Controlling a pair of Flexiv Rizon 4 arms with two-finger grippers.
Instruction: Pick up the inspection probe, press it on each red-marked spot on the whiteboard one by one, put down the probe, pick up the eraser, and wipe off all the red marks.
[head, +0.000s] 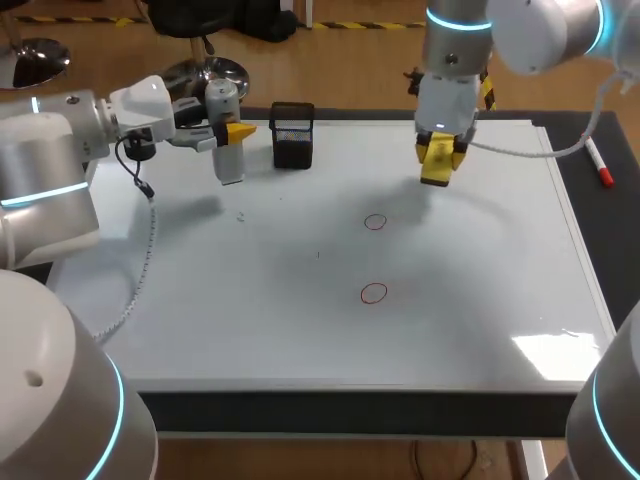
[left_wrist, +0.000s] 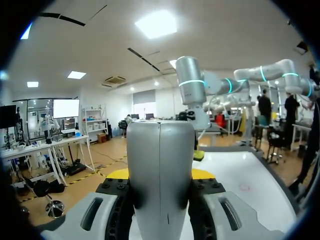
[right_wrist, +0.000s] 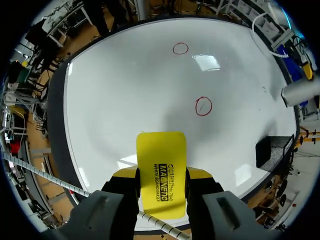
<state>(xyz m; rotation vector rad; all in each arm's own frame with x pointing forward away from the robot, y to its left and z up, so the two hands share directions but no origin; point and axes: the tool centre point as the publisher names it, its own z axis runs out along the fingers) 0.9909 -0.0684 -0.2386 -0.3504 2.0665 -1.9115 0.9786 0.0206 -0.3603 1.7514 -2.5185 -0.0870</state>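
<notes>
Our left end effector (left_wrist: 160, 176) is closed on the inspection probe (left_wrist: 160, 145), with one finger on each side of it. The probe is a smooth, round, silver-grey tube with a thin line down its middle. In the head view it stands upright in our grip, over the far left part of the whiteboard (head: 250, 300), just beside a black mesh pen holder (head: 292, 135).

Our right end effector (right_wrist: 161, 176) grips the eraser (right_wrist: 161, 165) between its two fingers. The eraser is a flat yellow block with round corners and black letters on it. It hangs over the far right part of the whiteboard, and its soft shadow lies on the board under it.

The whiteboard lies flat on the dark desk (head: 350, 415) and covers most of it. Two marks are drawn near the middle of the board, the far red circle (head: 375, 222) and the near red circle (head: 373, 293). Both are thin, small rings, well apart from the probe and the eraser. The far one has a little line inside it.

A red marker (head: 598, 162) lies on the desk past the right side of the whiteboard.
</notes>
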